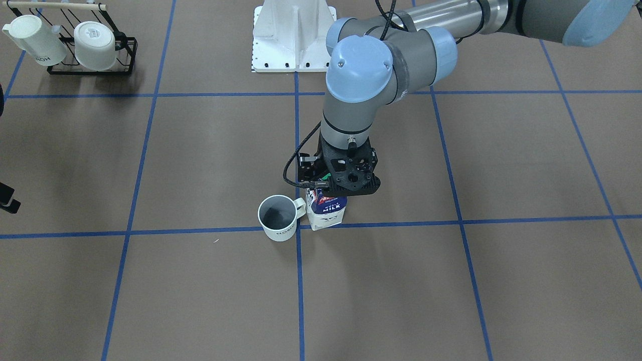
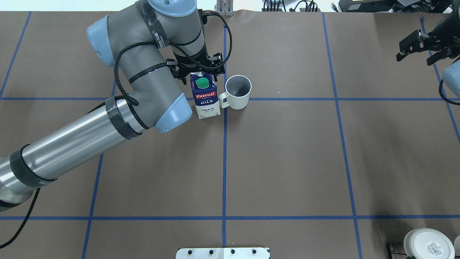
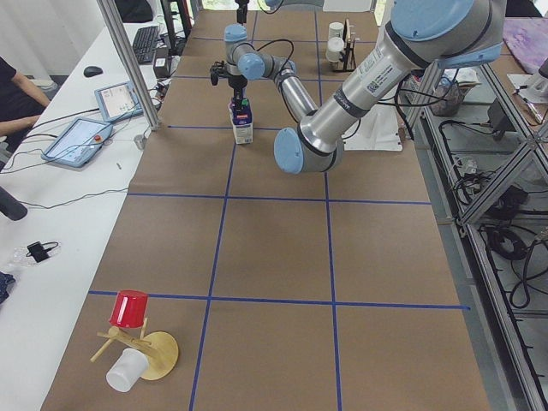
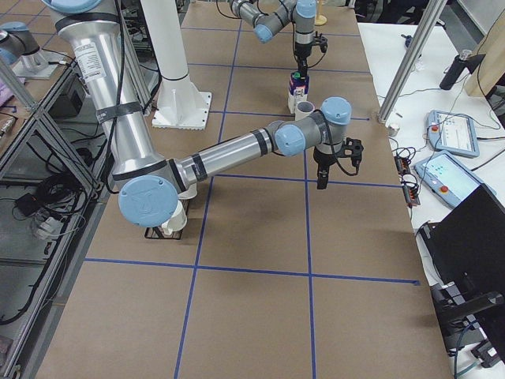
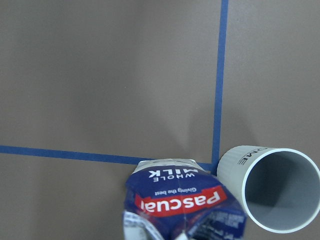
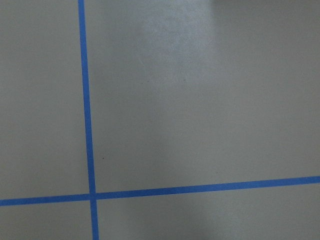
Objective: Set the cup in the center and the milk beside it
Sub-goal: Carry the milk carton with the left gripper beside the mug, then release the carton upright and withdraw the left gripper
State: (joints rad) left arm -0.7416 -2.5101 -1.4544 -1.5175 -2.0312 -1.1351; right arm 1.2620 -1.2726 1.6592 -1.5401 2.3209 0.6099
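The cup (image 2: 238,91) stands upright just right of the center crossing (image 2: 225,99), its handle toward the milk; it also shows in the front view (image 1: 278,218) and the left wrist view (image 5: 280,187). The milk (image 2: 205,95) stands upright on the other side of the crossing, close to the cup's handle, and shows in the front view (image 1: 327,210). My left gripper (image 2: 202,73) is straight above the carton, open around its gable top. My right gripper (image 2: 420,48) is far off at the table's right edge, raised, open and empty.
A black wire rack (image 1: 90,47) with two other white mugs stands at a back corner near the robot's base plate (image 1: 293,35). A red cup on a wooden stand (image 3: 133,338) lies at the table's left end. Tablets lie on the operators' side table (image 3: 81,137).
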